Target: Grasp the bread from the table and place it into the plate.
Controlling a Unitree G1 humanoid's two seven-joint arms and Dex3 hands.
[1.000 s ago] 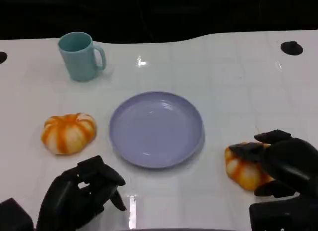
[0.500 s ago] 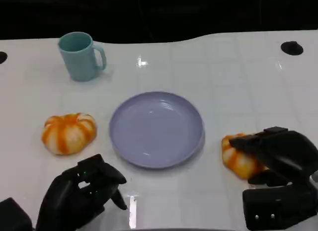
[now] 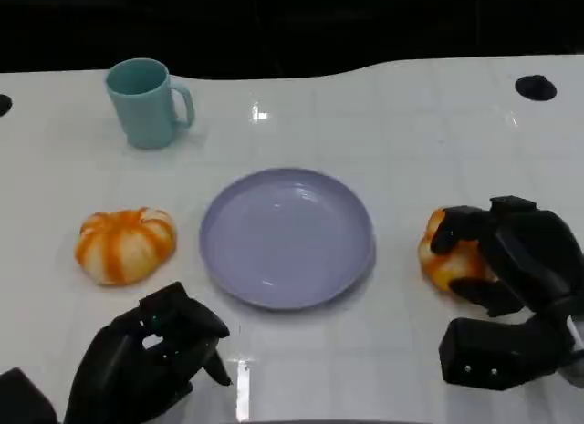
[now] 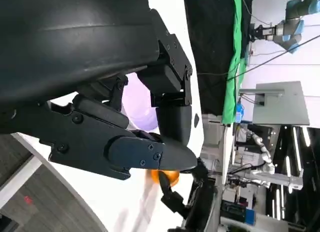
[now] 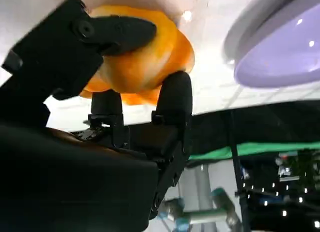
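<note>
An orange-and-white pumpkin-shaped bread sits in my right hand, whose fingers wrap it from above and below, to the right of the plate. In the right wrist view the fingers clamp the bread, and it still rests on the table. The round lilac plate lies bare at the table's middle, with its rim close to the held bread. A second bread lies left of the plate. My left hand rests near the front edge with its fingers curled in around nothing.
A teal mug stands at the back left, handle to the right. A black round fitting sits at the far right edge of the white table. The left wrist view shows the plate past my left fingers.
My right hand has closed around the bread and shifted it slightly away from the front edge. The left hand, plate, mug and other bread have stayed put.
</note>
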